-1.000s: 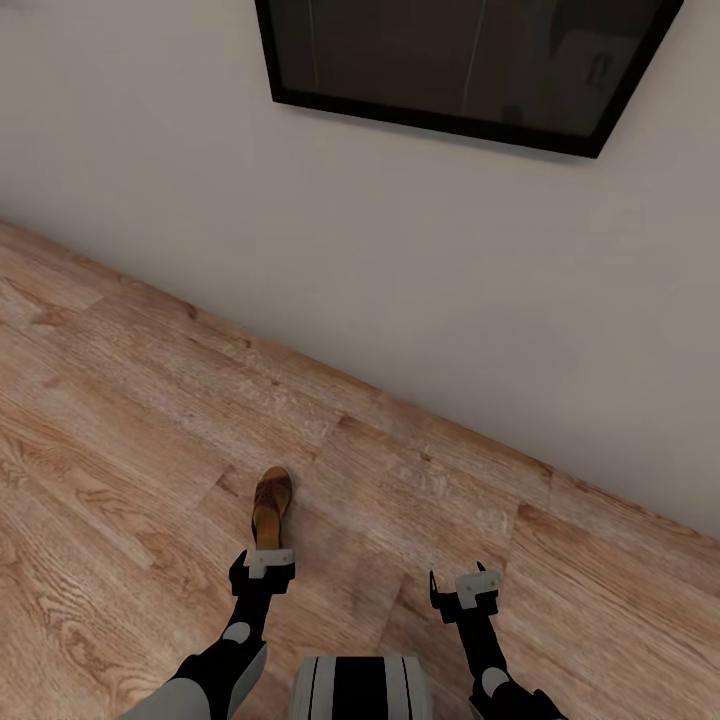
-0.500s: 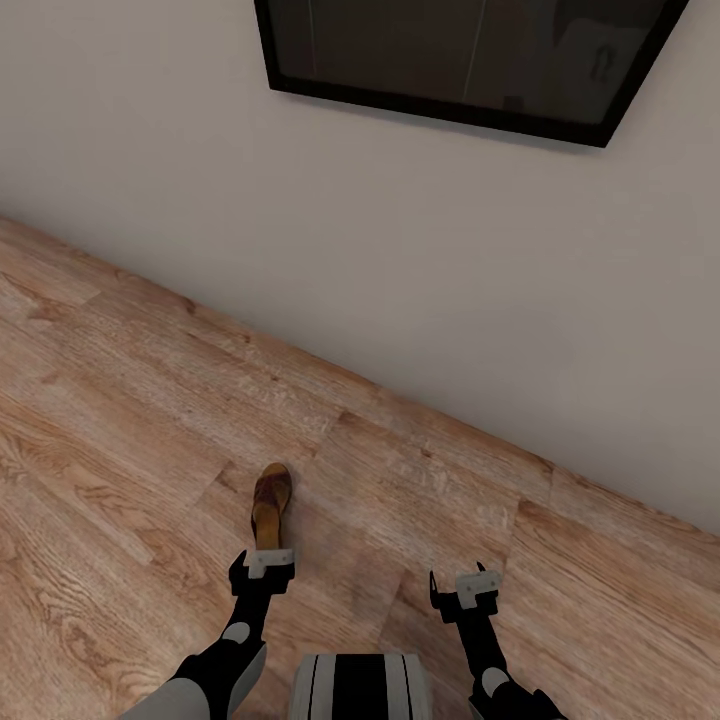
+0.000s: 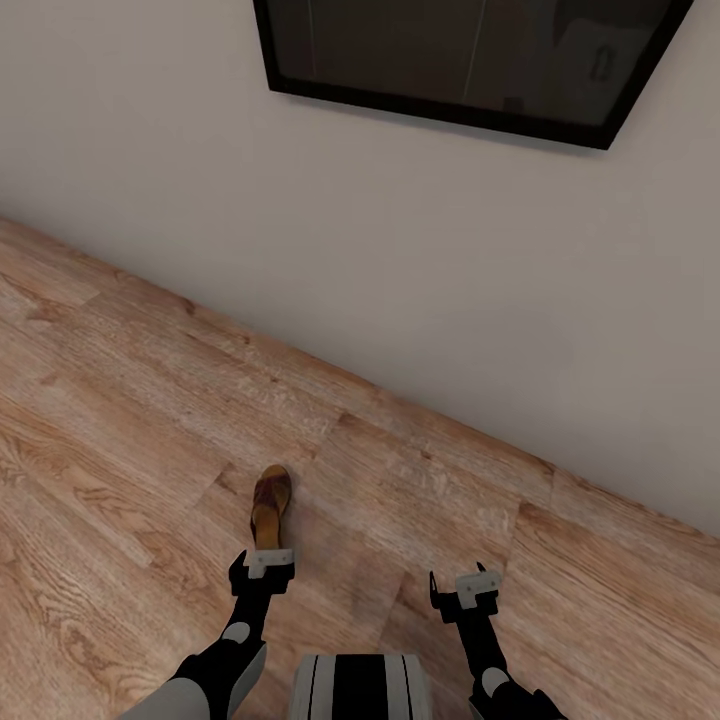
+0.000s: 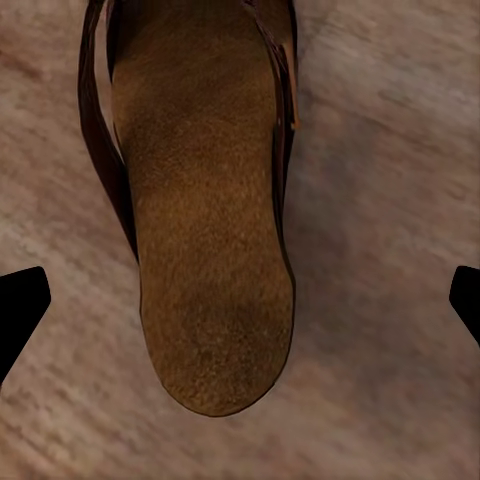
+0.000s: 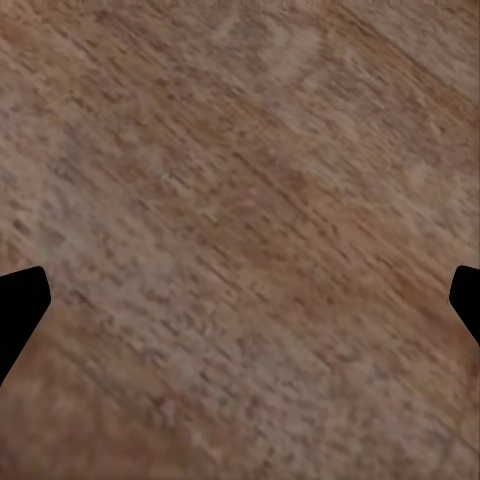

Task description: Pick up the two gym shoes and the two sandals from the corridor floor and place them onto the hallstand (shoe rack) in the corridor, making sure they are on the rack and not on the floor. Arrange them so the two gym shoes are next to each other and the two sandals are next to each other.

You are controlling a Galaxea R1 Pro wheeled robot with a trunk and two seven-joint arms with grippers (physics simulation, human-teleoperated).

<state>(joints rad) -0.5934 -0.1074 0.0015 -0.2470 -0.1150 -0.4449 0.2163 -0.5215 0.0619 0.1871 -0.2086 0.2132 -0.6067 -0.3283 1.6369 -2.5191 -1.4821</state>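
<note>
Left gripper (image 3: 262, 562): black fingers (image 4: 20, 310) spread wide at the two edges of its wrist view, gripping nothing; the tips are not seen touching the shoe.
Flat brown leather sandal with tan footbed and dark brown strap (image 4: 205, 215): lying on the light brown wood-grain plank floor (image 3: 110, 440), heel end between the open fingers; in the head view (image 3: 270, 505) just ahead of the left gripper, toe toward the pale wall (image 3: 300, 240).
Right gripper (image 3: 476, 588): fingers (image 5: 20, 310) equally wide, empty, over bare planks; its height above the floor is unclear.
Black-framed dark panel (image 3: 460, 55): mounted on the wall.
</note>
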